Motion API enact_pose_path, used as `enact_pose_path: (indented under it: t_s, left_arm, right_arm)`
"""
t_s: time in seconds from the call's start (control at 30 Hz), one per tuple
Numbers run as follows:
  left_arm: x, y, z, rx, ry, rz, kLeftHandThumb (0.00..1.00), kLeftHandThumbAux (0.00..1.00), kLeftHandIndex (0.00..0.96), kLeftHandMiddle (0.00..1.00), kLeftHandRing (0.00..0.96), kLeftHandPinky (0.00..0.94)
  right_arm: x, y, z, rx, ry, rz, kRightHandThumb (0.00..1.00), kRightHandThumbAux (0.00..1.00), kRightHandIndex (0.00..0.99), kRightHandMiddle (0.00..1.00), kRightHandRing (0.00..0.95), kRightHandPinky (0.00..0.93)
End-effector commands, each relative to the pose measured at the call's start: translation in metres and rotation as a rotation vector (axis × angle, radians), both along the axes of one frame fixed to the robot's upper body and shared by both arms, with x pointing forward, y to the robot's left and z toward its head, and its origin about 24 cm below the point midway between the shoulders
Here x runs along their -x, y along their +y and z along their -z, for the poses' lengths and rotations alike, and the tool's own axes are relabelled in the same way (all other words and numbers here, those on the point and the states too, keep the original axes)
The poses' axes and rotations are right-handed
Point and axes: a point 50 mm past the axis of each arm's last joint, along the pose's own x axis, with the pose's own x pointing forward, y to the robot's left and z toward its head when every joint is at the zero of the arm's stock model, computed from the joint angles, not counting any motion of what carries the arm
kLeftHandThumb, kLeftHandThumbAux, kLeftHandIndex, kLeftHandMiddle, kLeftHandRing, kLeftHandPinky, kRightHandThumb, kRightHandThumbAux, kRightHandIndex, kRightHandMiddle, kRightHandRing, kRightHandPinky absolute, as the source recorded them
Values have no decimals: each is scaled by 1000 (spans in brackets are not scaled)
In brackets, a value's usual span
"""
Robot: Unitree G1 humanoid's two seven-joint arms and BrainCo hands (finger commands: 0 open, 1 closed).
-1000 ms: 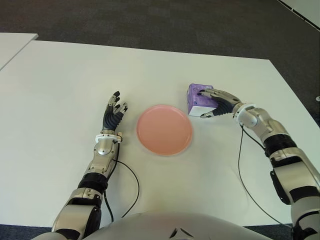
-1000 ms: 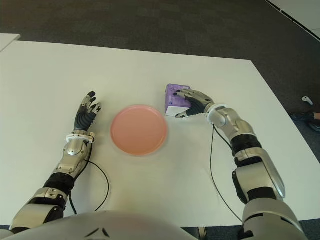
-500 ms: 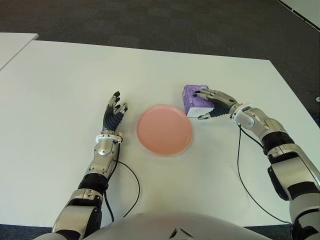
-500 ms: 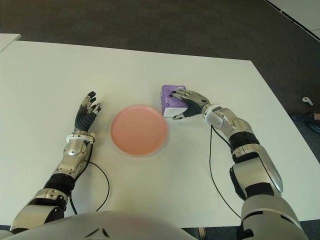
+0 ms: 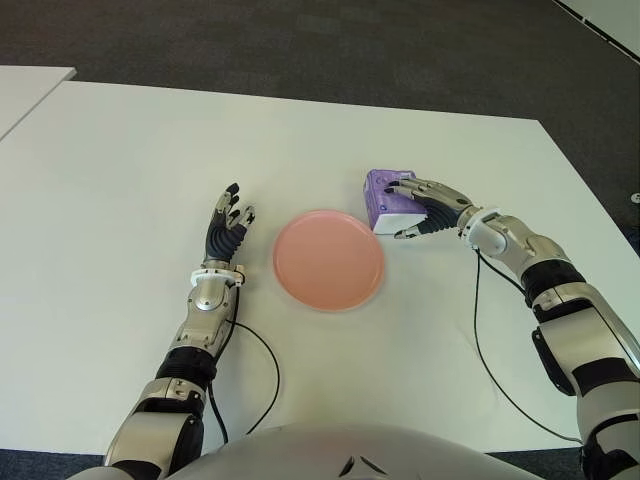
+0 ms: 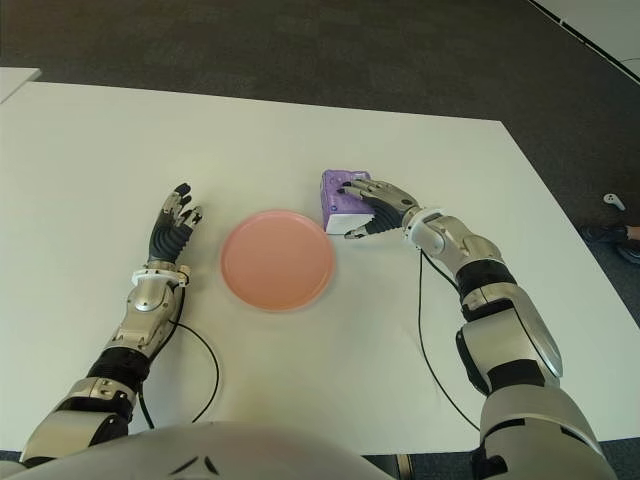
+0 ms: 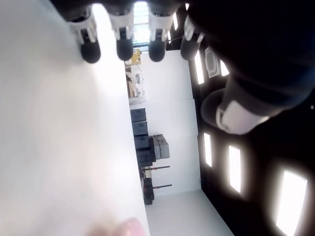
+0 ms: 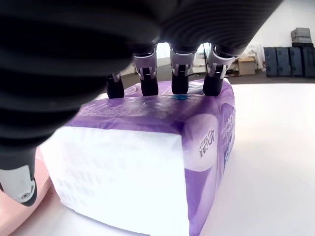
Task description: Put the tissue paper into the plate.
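Slid nearer the plate [image 5: 329,259], the tissue pack [image 5: 388,199] sits under the right hand's [image 5: 432,204] pinching fingers [image 8: 178,78].

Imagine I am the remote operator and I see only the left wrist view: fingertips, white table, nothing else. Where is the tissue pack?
Observer: The purple tissue pack stands on the white table, beside the pink plate on its far right side, not in it.
Operator: Is anything holding it?
Observer: Yes. The right robot hand has its fingers laid over the pack's top, with the thumb by its near side.
Operator: And my own hand?
Observer: The left robot hand shows to the left of the plate, with its fingers stretched out and holding nothing.
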Motion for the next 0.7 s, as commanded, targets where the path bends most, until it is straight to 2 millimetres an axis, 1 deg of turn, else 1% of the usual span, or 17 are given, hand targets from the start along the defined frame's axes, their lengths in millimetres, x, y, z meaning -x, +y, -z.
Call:
enact_pose_path:
  t_s: [0.03, 0.1, 0.2, 0.3, 0.4, 0.53, 0.6, 0.7]
  left_arm:
    - [10, 0, 12, 14, 70, -22, 3, 583, 0, 0, 0, 0]
    - [10, 0, 11, 17, 70, -24, 2, 583, 0, 0, 0, 0]
    - [10, -21, -8, 37, 35, -10, 0, 593, 0, 0, 0, 0]
    - [13, -33, -24, 63, 19, 10, 0, 601, 0, 0, 0, 0]
    - [18, -27, -25, 81, 37, 13, 0, 610, 0, 0, 0, 0]
    - [24, -27, -33, 91, 35, 15, 4, 617, 0, 0, 0, 0]
    - [25, -26, -33, 84, 40, 5, 5, 618, 0, 0, 0, 0]
    - [25, -25, -30, 72, 54, -11, 7, 621, 0, 0, 0, 0]
  right_arm:
    - [2, 1, 11, 25, 36, 14, 1, 516, 0, 25, 0, 0]
    - [1, 0, 11, 21, 32, 22, 0, 514, 0, 24, 0, 0]
    - [0, -1, 10, 15, 26, 35, 0, 507, 0, 23, 0, 0]
    - [0, -1, 10, 13, 23, 41, 0, 503, 0, 20, 0, 0]
    - [0, -2, 11, 14, 25, 46, 0, 504, 0, 16, 0, 0]
    - [1, -2, 13, 15, 30, 43, 0, 510, 0, 15, 0, 0]
    - [6, 2, 26, 16, 36, 44, 1, 515, 0, 26, 1, 0]
    - [10, 6, 39, 21, 33, 43, 7, 524, 4, 46, 11, 4]
